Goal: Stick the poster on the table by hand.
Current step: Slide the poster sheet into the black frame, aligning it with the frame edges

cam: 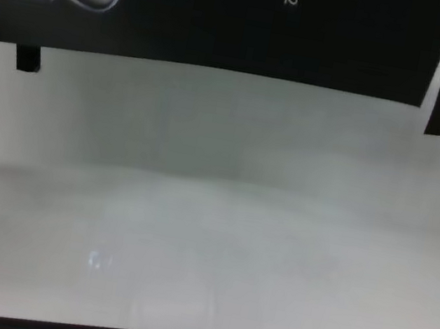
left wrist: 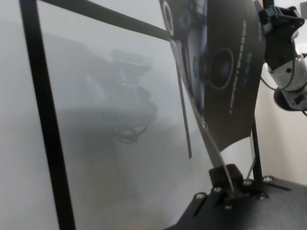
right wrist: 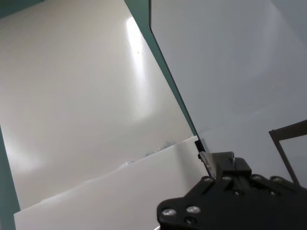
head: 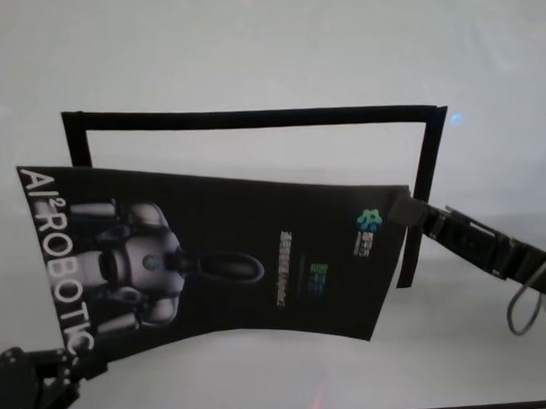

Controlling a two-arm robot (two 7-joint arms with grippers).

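While both sets of jaws pinch the poster by opposite corners above the worktop, keep it taut and level, then lower it squarely inside the black tape frame.

The left gripper holds its near-left corner and the right gripper its far-right corner.

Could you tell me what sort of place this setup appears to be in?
Probably a lab or demo bench: a wide white table bearing only a black strip frame, over which the left gripper and right gripper hold a robot-branded poster.
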